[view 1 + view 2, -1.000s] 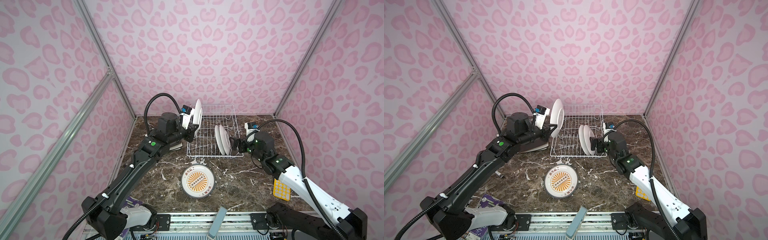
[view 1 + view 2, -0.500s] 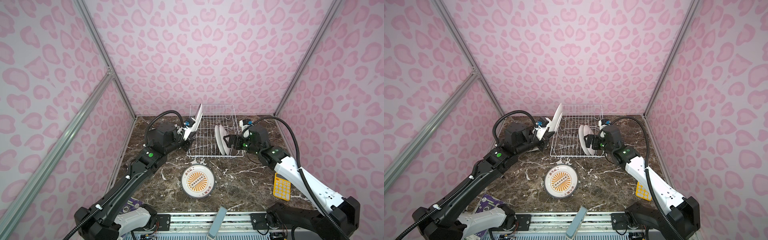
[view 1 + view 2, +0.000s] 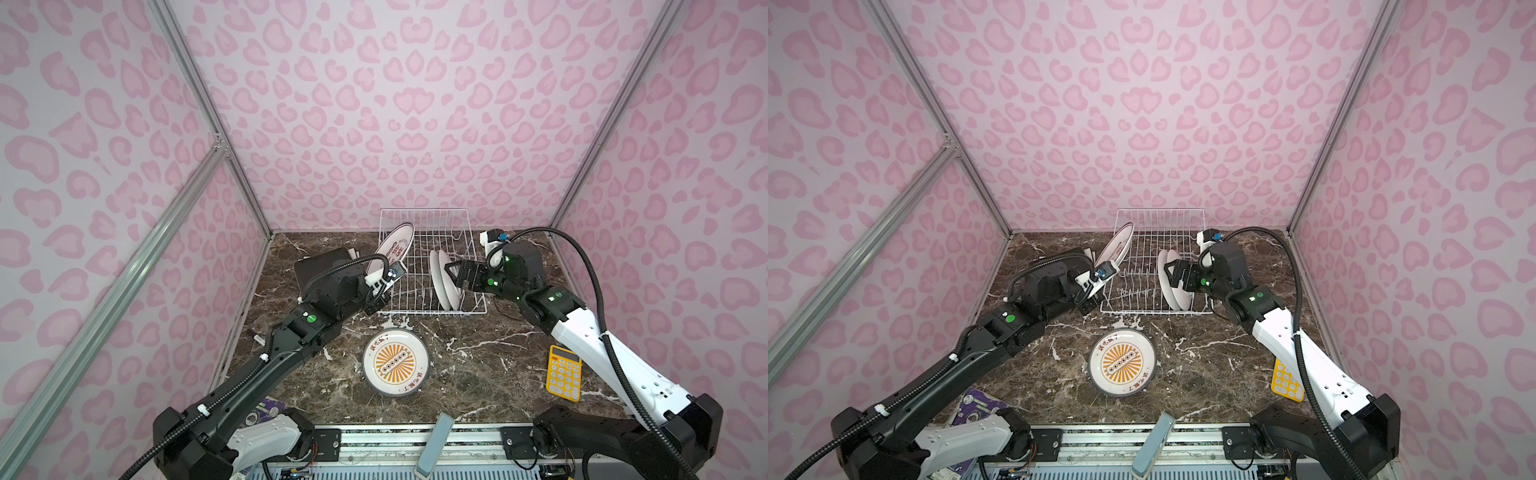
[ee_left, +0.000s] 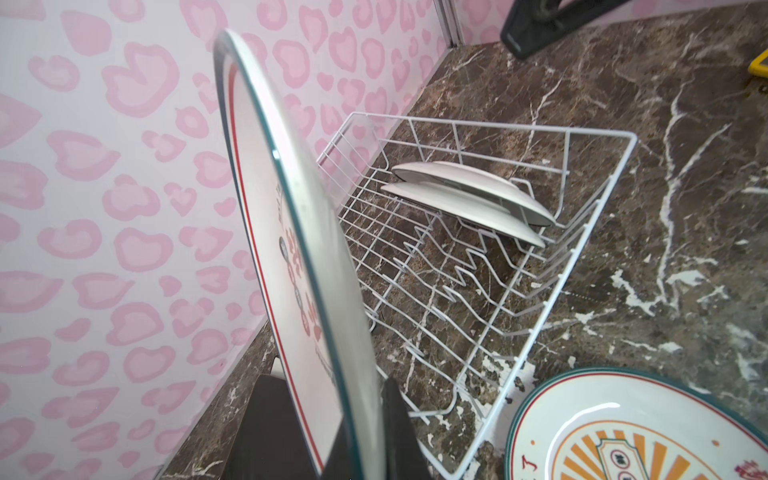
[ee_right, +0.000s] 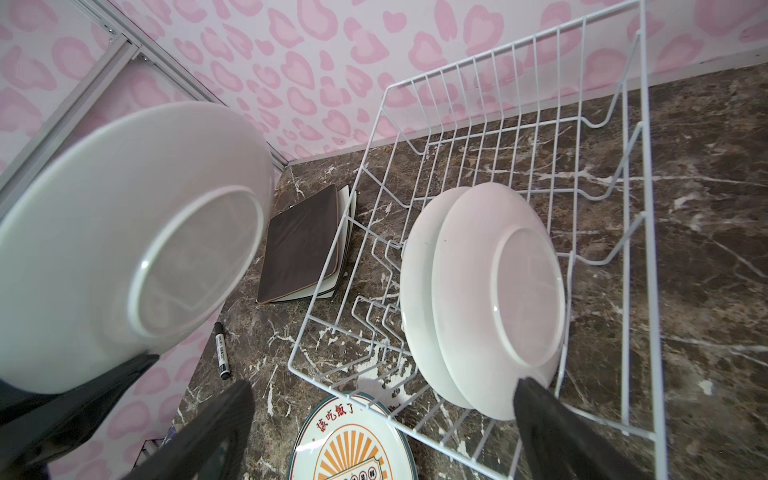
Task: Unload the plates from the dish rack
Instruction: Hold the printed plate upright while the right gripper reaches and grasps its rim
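The white wire dish rack (image 3: 424, 214) (image 3: 1160, 212) stands at the back of the marble table. Two round white plates (image 3: 444, 279) (image 5: 490, 291) stand upright in it near its right side. My right gripper (image 3: 452, 270) (image 5: 380, 436) is open right beside them, one finger (image 5: 548, 428) at the nearer plate's rim. My left gripper (image 4: 359, 449) is shut on a printed round plate (image 3: 395, 247) (image 4: 291, 232), held tilted on edge at the rack's left side. Another printed plate (image 3: 395, 363) lies flat in front of the rack. A dark brown notebook lies left of the rack.
A yellow calculator (image 3: 563, 372) lies at the right front. A black marker (image 5: 222, 351) lies left of the rack. A purple item (image 3: 266, 409) sits at the left front and a grey-blue bar (image 3: 432, 449) at the front edge. Pink patterned walls close in three sides.
My left arm has come down with its plate, from high over the rack's left side to low and tilted beside it. My right gripper has moved in to the two plates.
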You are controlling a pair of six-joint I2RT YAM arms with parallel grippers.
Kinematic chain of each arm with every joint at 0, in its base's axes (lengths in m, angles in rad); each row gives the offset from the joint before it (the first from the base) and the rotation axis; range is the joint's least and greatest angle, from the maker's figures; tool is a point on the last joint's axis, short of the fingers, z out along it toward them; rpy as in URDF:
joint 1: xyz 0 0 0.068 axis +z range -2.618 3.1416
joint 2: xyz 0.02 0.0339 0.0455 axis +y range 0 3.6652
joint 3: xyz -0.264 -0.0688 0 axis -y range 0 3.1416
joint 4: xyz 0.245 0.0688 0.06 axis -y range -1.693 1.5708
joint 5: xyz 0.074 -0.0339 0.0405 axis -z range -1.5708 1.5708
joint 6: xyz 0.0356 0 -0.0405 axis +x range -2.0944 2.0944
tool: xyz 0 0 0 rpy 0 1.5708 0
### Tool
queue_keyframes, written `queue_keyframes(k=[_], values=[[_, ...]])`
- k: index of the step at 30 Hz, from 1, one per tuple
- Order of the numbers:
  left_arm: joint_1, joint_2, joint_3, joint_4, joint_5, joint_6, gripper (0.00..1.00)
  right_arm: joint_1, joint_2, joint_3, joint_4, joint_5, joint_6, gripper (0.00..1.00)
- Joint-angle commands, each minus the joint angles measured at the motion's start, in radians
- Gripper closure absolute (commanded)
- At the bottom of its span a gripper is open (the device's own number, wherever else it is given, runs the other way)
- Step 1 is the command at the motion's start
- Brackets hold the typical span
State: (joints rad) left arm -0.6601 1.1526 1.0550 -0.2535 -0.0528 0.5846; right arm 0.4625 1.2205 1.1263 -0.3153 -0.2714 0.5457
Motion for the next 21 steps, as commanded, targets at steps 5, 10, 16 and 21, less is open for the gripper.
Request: queue_keyframes(k=[5,10,16,21], values=[[-0.076,0.052,-0.025,0.091,-0.178,0.175,0.97,0.002,0.017,0.016,0.068,-0.059,0.029,0.01],[-0.131,0.083,-0.05,0.126,-0.263,0.273,0.97,0.011,0.046,0.062,0.086,-0.066,0.012,0.04],[-0.184,0.102,-0.083,0.227,-0.341,0.346,0.97,0.031,0.151,0.178,-0.01,-0.06,-0.005,0.07],[-0.215,0.115,-0.109,0.303,-0.396,0.388,0.97,0.039,0.227,0.229,-0.055,-0.041,0.036,0.14]])
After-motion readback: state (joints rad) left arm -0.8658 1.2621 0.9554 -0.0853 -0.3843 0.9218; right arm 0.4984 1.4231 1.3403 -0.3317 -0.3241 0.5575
